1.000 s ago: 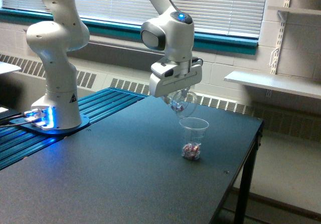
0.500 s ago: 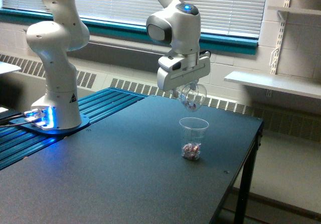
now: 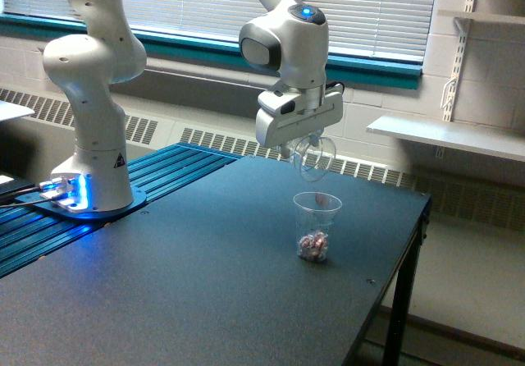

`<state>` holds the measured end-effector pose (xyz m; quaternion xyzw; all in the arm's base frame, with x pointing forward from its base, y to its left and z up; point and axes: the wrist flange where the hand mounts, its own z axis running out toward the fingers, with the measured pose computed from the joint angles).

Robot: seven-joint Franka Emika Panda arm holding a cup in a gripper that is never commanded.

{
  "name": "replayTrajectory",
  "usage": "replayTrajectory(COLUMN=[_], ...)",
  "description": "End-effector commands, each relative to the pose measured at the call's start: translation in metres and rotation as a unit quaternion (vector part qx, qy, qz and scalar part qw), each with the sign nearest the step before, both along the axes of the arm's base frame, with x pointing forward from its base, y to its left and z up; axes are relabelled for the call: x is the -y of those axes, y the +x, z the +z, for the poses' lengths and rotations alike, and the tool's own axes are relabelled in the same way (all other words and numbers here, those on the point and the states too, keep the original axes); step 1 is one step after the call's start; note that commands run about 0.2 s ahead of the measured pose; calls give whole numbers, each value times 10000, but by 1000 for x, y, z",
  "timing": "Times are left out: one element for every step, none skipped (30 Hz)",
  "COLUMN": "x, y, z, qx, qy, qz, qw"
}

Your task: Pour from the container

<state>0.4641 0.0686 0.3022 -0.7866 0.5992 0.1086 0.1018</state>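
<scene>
The container [image 3: 315, 156], a small clear rounded plastic cup, hangs in the air just above the taller tapered clear cup [image 3: 316, 226], tipped well off upright with its long axis near level and its mouth turned toward the exterior view's right and downward. The tool [image 3: 305, 146] at the end of the glossy white arm [image 3: 289, 46] is pinched on the container from above, its fingers mostly hidden by the hand's body. The tapered cup stands upright on the matte dark tabletop [image 3: 180, 292], reddish-brown and pale pieces [image 3: 312, 245] heaped at its bottom and one piece [image 3: 321, 199] at its rim.
</scene>
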Motion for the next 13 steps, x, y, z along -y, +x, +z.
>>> replayTrajectory(x=[8,8,8,7,6,5,4,4,3,3,2,2,0], y=[5,5,5,5,6,6,7,8,9,9,9,9,9], z=[-1,-2,-2,-3,-3,-3,-2,-1,-1,-1,-1,-1,-1], qx=[-68,-79,-88,-88,-83,-64,-28,24,79,138,160,157,160], qy=[17,16,20,22,20,16,7,-17,-52,-84,-81,-73,-51], qz=[-194,-196,-192,-181,-170,-161,-158,-157,-152,-135,-131,-116,-74], qw=[9998,9998,9998,9998,9998,9998,9999,9999,9998,9998,9998,9998,9998])
